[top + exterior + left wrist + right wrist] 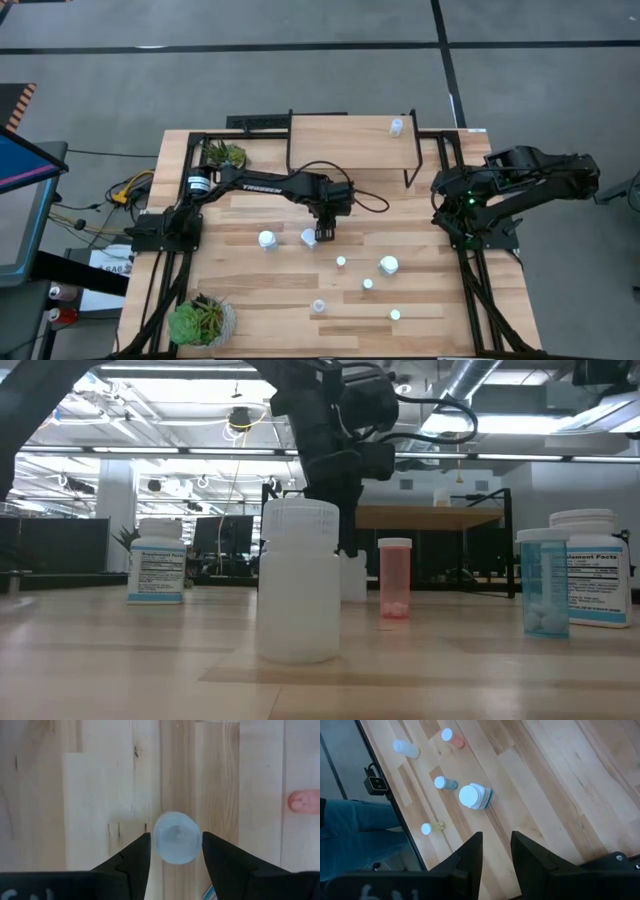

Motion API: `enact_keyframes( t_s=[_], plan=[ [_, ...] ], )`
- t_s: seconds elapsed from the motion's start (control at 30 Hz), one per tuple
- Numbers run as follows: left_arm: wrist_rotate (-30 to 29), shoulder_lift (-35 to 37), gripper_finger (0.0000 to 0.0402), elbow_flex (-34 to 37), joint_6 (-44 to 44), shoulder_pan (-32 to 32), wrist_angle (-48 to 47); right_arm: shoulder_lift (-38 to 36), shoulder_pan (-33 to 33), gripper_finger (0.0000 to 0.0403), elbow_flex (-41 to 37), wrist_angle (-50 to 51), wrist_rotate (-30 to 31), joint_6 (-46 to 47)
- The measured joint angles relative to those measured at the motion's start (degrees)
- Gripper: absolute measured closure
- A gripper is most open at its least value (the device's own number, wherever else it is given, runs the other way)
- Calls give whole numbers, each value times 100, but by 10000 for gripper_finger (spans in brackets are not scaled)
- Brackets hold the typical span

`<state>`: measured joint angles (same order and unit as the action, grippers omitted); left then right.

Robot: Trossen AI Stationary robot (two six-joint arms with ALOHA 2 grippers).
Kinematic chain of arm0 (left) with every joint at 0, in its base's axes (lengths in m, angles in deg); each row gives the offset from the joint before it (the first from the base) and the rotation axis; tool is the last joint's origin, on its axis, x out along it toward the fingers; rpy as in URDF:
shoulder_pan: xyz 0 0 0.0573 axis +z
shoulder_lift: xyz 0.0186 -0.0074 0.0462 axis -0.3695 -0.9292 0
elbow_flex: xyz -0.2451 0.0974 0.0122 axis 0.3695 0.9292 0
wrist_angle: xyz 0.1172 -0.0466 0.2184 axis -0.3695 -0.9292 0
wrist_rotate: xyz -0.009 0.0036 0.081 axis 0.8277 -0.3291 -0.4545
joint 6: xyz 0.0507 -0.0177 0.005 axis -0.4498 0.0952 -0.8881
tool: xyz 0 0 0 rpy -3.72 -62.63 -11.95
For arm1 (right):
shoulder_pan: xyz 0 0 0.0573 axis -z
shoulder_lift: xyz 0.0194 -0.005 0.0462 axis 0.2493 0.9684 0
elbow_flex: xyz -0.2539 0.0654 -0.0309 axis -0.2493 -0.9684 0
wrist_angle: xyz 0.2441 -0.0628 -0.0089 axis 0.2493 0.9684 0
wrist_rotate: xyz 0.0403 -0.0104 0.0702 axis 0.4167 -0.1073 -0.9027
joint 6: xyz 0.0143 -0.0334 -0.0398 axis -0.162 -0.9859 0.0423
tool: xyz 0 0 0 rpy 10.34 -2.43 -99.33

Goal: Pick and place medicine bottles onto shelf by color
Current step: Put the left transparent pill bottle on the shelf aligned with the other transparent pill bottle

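Several white-capped medicine bottles stand upright on the plank table (250,300); they include a big white one (388,265), another white one (267,239) and a small orange one (394,578). The light-wood shelf (350,140) stands at the far edge with one small bottle (396,126) on it. My left gripper (175,836) points down over the table's middle, open. Its fingers stand on either side of a pale-blue-topped bottle (175,837), also seen from above as the bottle (308,237). I cannot tell whether they touch it. My right gripper (496,840) waits nearly closed at the right edge.
Two potted plants stand on the table's left side, one far (225,155) and one near (200,320). Loose bottles are scattered over the near right part (367,284). A black cable (365,200) trails from the left arm. A person's leg (350,830) shows beyond the table's edge.
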<state>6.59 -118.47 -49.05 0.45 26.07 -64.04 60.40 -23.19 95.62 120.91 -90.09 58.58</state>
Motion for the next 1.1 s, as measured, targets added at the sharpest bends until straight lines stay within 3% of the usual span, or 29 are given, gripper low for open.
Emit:
enact_keyframes(
  t_s=[0.33,0.6,0.7,0.93,1.1],
  plan=[
    [41,2,237,-1698,-98,-27,-1497,0,0,278,0,0,-4,0],
    [50,8,236,-3007,-448,-105,-3636,57,0,278,0,-123,0,-39],
    [11,90,236,-3032,-361,-145,-4308,158,0,278,0,-278,3,-326],
    [-155,576,236,-2930,-70,-318,-4252,613,43,278,0,-439,9,-1360],
    [-508,1358,236,-2293,246,-506,-4268,1091,66,278,0,-814,31,-1708]
  ],
)
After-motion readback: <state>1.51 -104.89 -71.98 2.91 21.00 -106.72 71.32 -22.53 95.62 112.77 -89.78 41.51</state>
